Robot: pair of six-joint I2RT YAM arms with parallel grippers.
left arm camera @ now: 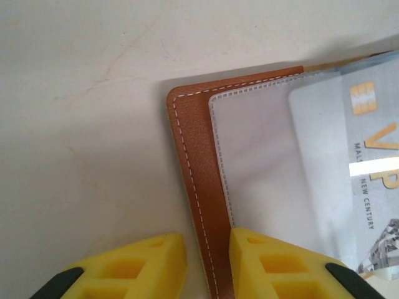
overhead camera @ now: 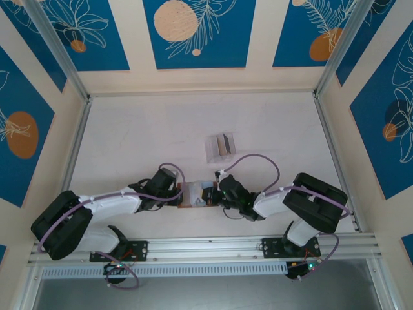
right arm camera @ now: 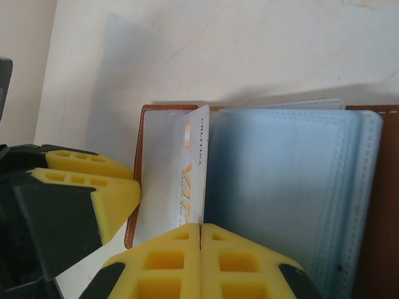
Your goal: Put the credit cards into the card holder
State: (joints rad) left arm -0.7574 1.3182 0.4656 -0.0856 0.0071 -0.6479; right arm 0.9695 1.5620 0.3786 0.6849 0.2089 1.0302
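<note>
Right pincer (right arm camera: 199, 233) closed on card (right arm camera: 169, 187) at open holder (right arm camera: 280, 187). Left pincer (left arm camera: 207, 249) narrowly parted, astride holder's edge on surface (left arm camera: 81, 124).

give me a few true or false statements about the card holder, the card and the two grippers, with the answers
1. The card holder lies open, with its pale blue sleeves showing. True.
2. The right gripper is spread wide with nothing in it. False: its fingers are closed together on a credit card with gold VIP lettering.
3. The clear plastic stand sits farther from the arm bases than the card holder. True.
4. The left gripper hovers over the clear plastic stand. False: it is at the card holder, with one finger on each side of the stitched leather edge.
</note>
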